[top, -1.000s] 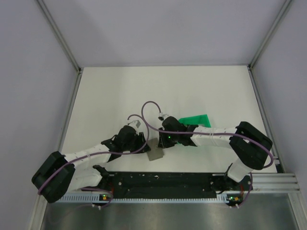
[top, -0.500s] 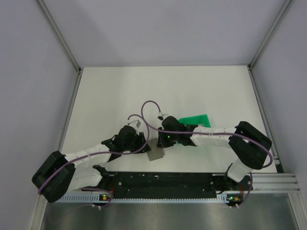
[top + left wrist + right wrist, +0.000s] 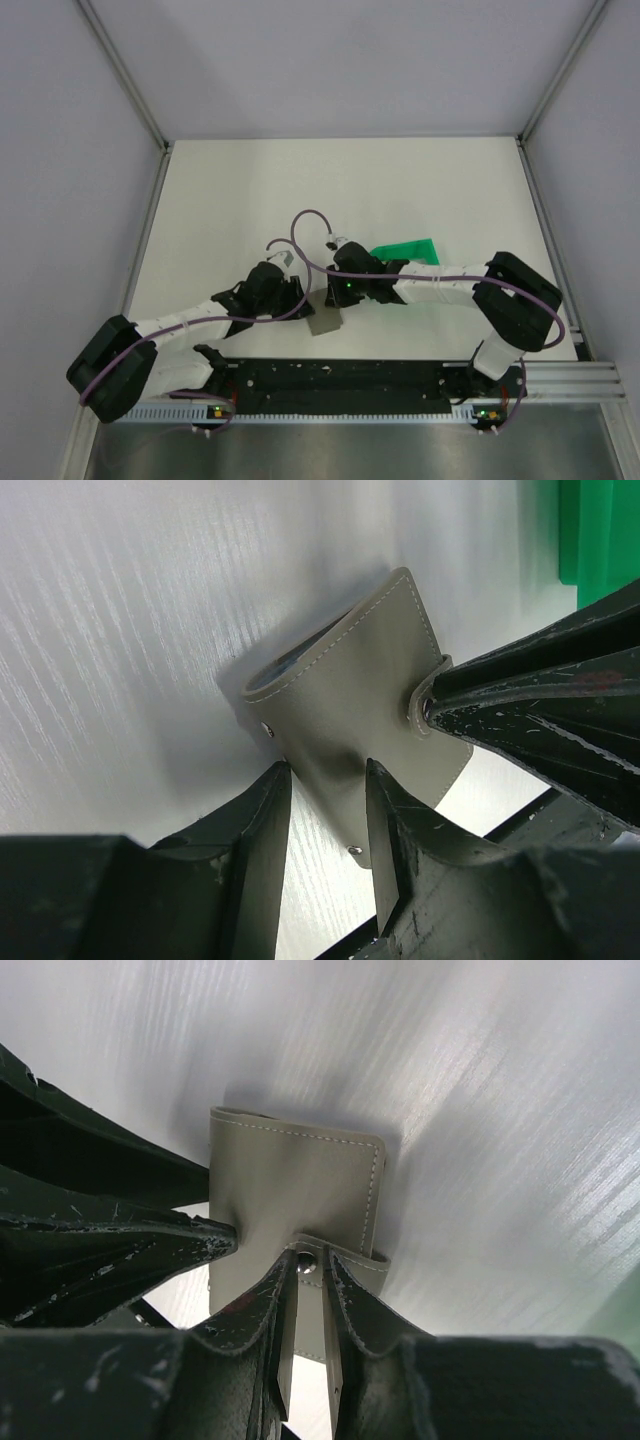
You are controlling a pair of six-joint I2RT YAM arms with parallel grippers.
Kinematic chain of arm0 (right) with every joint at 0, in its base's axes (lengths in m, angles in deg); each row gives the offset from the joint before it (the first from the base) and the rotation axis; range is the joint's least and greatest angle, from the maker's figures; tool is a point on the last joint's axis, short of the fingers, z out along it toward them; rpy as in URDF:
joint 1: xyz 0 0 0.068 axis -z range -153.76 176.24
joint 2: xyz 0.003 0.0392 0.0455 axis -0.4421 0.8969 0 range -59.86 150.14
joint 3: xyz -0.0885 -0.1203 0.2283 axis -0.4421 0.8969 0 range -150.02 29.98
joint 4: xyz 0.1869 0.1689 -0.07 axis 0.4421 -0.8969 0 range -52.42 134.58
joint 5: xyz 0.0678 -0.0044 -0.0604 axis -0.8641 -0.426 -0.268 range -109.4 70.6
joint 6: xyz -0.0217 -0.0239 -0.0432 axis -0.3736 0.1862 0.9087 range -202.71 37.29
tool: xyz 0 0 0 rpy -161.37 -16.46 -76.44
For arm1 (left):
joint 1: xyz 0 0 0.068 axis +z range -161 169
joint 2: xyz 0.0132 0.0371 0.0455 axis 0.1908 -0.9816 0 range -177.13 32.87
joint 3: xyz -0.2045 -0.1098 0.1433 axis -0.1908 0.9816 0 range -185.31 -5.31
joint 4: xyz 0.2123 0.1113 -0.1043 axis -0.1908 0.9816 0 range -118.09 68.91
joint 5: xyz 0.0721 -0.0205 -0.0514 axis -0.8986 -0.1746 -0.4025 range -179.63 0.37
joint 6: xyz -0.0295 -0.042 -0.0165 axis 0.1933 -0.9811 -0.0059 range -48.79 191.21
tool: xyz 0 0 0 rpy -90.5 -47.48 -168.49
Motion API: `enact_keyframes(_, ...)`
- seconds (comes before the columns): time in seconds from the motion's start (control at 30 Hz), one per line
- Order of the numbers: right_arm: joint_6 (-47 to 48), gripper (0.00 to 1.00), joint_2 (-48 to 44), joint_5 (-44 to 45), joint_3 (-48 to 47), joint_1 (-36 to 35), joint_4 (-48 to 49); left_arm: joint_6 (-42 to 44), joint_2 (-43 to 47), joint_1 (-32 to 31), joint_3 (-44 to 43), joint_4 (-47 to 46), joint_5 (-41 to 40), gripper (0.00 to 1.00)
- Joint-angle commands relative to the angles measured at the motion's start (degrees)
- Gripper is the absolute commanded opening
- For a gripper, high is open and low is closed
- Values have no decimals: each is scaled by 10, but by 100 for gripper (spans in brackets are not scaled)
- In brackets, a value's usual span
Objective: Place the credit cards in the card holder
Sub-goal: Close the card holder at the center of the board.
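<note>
The card holder is a grey stitched wallet with a snap strap, lying near the table's front edge between both grippers. My right gripper is shut on its strap, with the snap stud just at the fingertips. My left gripper stands with its jaws apart over the holder's near corner. One fingertip touches the holder's edge and the other finger lies across its face. A dark edge shows inside the holder's raised fold. The credit cards are out of view.
A bright green tray lies just right of the right wrist, and its corner also shows in the left wrist view. The black base rail runs close along the table's front edge, just in front of the holder.
The right arm has edged a little to the left, towards the holder. The left arm and the holder have hardly moved.
</note>
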Motion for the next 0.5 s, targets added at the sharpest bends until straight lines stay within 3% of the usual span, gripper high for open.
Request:
enact_keyframes(0.0,2,16,22,17,-36,-12,-6,4,1,-2,-3,-30,8,40)
enact_keyframes(0.47,-1,9,37,35,-39,-26,-25,4,-1,-2,-2,-33,7,39)
